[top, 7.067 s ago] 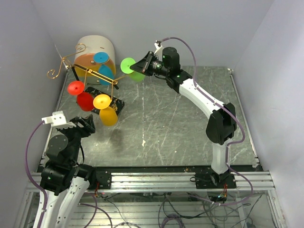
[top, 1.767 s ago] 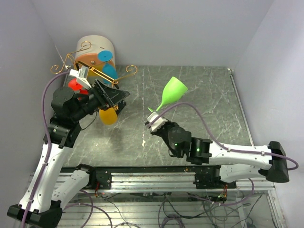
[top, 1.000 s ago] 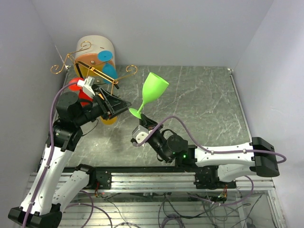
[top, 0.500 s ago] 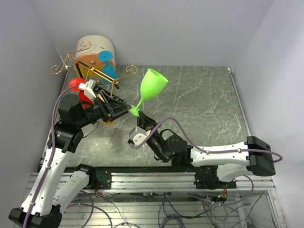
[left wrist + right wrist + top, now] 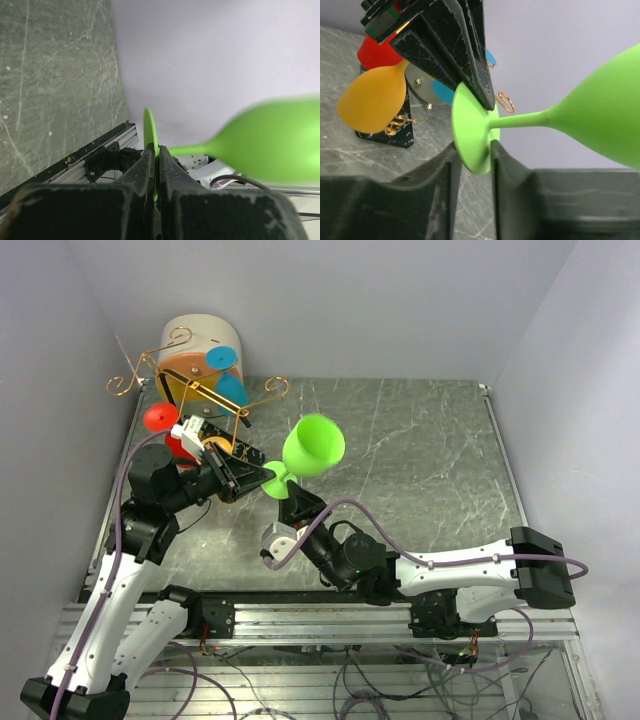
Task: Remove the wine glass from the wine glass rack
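While the left jaws pinch the lime-green plastic wine glass (image 5: 312, 445) by its foot alone, right jaws' hold unclear, it could pivot loose.

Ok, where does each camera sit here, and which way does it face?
Top external: above and behind the bases, looking down on the table; both arms show.
Left wrist: looks along the left gripper, shut on the foot of the green wine glass, toward a wall.
Right wrist: looks past the right gripper, astride that foot, toward the wine glass rack.
Shared: all three see the glass.
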`<state>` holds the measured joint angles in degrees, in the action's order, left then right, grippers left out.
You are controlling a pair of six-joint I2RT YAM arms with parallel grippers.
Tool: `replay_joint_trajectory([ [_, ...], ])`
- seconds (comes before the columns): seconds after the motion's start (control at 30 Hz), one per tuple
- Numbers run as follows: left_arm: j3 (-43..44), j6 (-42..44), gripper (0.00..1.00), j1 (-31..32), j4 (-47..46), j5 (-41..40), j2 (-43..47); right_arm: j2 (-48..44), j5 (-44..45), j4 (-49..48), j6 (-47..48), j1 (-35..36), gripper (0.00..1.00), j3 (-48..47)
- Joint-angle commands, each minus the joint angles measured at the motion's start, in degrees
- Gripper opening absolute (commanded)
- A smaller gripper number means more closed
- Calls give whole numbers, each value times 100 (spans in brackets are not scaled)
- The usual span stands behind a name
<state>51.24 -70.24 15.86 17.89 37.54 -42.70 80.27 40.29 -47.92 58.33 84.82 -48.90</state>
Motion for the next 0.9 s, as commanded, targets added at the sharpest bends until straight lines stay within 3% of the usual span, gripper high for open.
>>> replay_joint_trajectory([
  [0.0, -160, 75, 7, 13, -431, 146, 170, -372, 387, -1, -536, 136, 38, 13],
  [0.07, -249, 39, 7, 12, -507, 28, 255, -636, 739, 364, -791, 229, 46, 109],
  [0.17, -521, -139, 7, 9, -852, -221, 435, -1170, 1241, 1365, -1504, 419, 49, 237],
  [0.37, -1079, -158, 7, 9, -1201, -973, 909, -2482, 1743, 4994, -4231, 641, 51, -97],
  [0.47, -1315, 1, 7, 11, -1350, -1227, 1113, -2897, 1906, 6278, -5521, 640, 49, -417],
  [0.5, -1367, 100, 7, 13, -1375, -1253, 1160, -2978, 1908, 6568, -5794, 641, 47, -523],
  [0.57, -1405, 347, 7, 11, -1339, -1253, 1220, -3057, 1895, 6994, -6267, 633, 33, -772],
  [0.73, -1277, 1182, 7, 14, -810, -1307, 1399, -2632, 1960, 7667, -6533, 363, 1, -1707],
  [0.87, -1188, 1477, 7, 8, -376, -1472, 1627, -2332, 1137, 7683, -6407, -805, 0, -2437],
])
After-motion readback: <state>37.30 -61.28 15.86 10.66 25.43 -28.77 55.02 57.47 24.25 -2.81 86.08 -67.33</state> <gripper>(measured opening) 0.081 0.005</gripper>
